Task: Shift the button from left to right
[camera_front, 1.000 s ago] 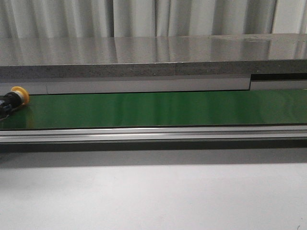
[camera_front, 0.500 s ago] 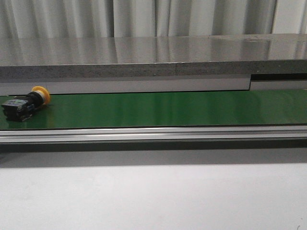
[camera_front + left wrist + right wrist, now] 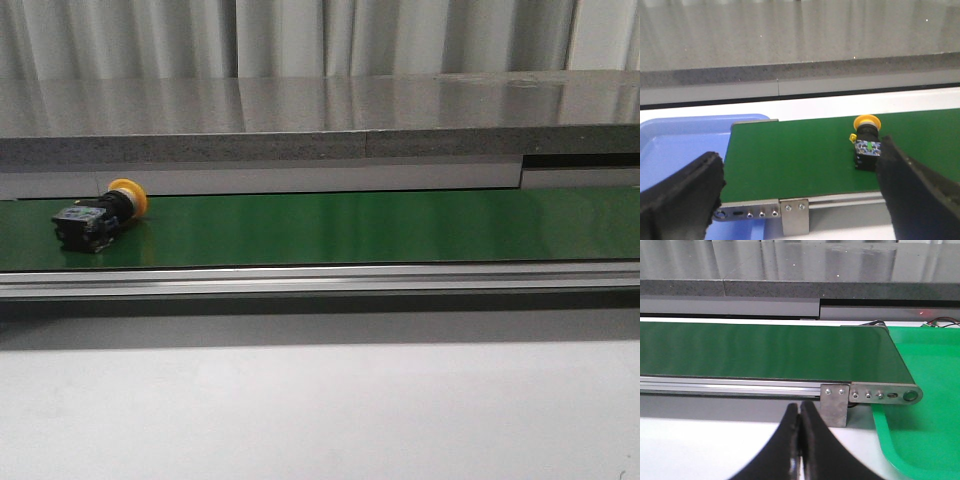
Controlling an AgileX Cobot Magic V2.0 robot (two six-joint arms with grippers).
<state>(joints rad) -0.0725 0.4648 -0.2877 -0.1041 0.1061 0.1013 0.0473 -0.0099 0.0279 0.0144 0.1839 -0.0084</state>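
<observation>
The button (image 3: 100,217) lies on its side on the green conveyor belt (image 3: 350,225) near the belt's left end, its yellow-orange cap toward the far edge. It also shows in the left wrist view (image 3: 867,144), black body with a green mark toward the camera. My left gripper (image 3: 800,190) is open and empty, its jaws wide apart in front of the belt's near rail; one finger (image 3: 912,190) stands just in front of the button. My right gripper (image 3: 800,412) is shut and empty over the white table, before the belt's right end. Neither gripper shows in the front view.
A blue tray (image 3: 680,145) sits at the belt's left end. A green tray (image 3: 925,390) sits at the belt's right end. An aluminium rail (image 3: 320,278) runs along the belt's near edge. A grey shelf (image 3: 320,120) runs behind it. White table (image 3: 320,410) lies in front.
The button has travelled rightward along the belt, from the left edge of the front view to a short way in.
</observation>
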